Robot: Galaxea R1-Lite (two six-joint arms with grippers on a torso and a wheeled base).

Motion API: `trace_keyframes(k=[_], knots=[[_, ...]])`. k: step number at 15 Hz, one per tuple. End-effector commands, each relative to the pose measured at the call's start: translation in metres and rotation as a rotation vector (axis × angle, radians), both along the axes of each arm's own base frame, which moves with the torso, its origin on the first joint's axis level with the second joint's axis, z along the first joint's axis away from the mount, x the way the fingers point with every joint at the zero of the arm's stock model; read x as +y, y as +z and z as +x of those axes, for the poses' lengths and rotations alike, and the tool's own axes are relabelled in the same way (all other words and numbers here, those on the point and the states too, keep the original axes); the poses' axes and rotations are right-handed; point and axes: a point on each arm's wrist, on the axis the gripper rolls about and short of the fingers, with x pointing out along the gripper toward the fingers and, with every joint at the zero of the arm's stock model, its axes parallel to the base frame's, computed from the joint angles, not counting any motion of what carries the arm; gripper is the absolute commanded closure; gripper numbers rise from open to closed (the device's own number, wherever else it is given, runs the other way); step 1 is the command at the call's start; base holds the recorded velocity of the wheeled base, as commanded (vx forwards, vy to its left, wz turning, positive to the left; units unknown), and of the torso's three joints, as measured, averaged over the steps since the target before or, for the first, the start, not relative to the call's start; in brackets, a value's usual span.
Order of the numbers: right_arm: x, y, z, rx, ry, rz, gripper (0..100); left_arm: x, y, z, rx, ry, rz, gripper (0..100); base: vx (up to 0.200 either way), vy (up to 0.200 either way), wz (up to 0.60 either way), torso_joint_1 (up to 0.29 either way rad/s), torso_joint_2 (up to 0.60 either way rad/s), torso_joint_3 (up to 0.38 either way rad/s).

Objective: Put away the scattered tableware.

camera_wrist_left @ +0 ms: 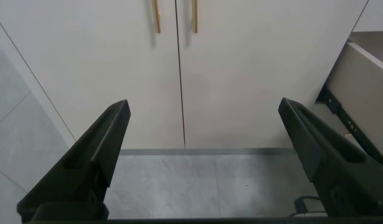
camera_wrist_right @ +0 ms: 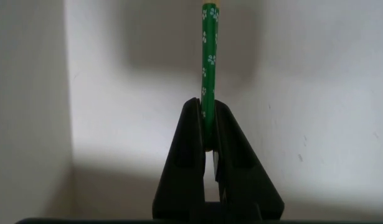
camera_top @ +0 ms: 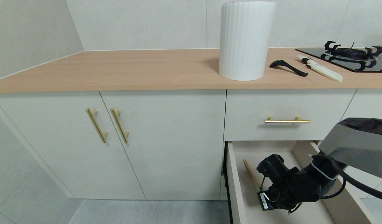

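Note:
In the right wrist view my right gripper (camera_wrist_right: 207,112) is shut on a green chopstick (camera_wrist_right: 208,50) with white paw prints, held over the pale floor of the open drawer (camera_top: 235,180). In the head view the right wrist (camera_top: 287,183) is low inside that drawer, and a thin wooden chopstick end (camera_top: 250,171) sticks out toward the drawer's back left. A black spoon (camera_top: 287,67) and a white knife (camera_top: 321,69) lie on the wooden counter (camera_top: 131,70). My left gripper (camera_wrist_left: 203,109) stands open with nothing between its fingers, low before the cabinet doors (camera_wrist_left: 179,62).
A tall white ribbed container (camera_top: 244,40) stands on the counter left of the spoon. A black gas hob (camera_top: 349,56) sits at the far right. A shut drawer with a gold handle (camera_top: 287,121) is above the open one. The open drawer's side (camera_wrist_left: 365,68) shows beside the left gripper.

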Motion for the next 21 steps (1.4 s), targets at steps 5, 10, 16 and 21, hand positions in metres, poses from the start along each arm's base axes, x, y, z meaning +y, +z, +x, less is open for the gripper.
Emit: trace_keyframes(k=[5,10,16,21], knots=[[0.001,-0.015,0.003,0.008,-0.024,-0.008,100,0.000,0.000,0.000,0.000,0.002,0.000,0,0.000,0.000,0.00,0.000,0.00,0.000],[0.001,-0.015,0.003,0.006,-0.028,-0.007,100,0.000,0.000,0.000,0.000,-0.002,0.000,0,0.000,0.000,0.00,0.000,0.00,0.000],[0.001,-0.015,0.003,0.002,-0.030,-0.010,0,0.000,0.000,0.000,0.000,0.002,0.000,0,0.000,0.000,0.00,0.000,0.00,0.000],[0.000,0.001,0.003,-0.051,-0.047,-0.022,0,0.000,0.000,0.000,0.000,-0.002,0.000,0,0.000,0.000,0.00,0.000,0.00,0.000]])
